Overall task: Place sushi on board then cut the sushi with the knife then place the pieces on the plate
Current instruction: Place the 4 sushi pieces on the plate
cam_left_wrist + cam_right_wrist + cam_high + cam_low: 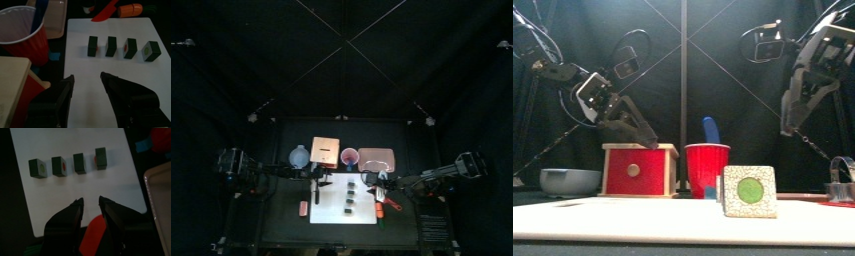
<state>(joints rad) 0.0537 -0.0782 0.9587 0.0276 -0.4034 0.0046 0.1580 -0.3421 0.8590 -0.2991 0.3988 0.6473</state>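
Several dark green sushi pieces (111,46) stand apart in a row on the white board (133,70), also seen as sushi pieces (59,165) in the right wrist view. One piece (750,190) shows its white face with a green centre up close in the front view. My left gripper (87,76) hangs open and empty over the board's edge, next to the red cup (27,35). My right gripper (91,203) is above the board's other side, open and empty over the red knife (93,235). The pink tray (376,158) lies behind the board at the right.
The red cup (707,165) holds a blue knife (711,128). A wooden box (640,170) stands left of it, and a blue-grey bowl (571,180) is further left. An orange toy (130,8) lies past the board. A small red thing (303,208) lies left of the board.
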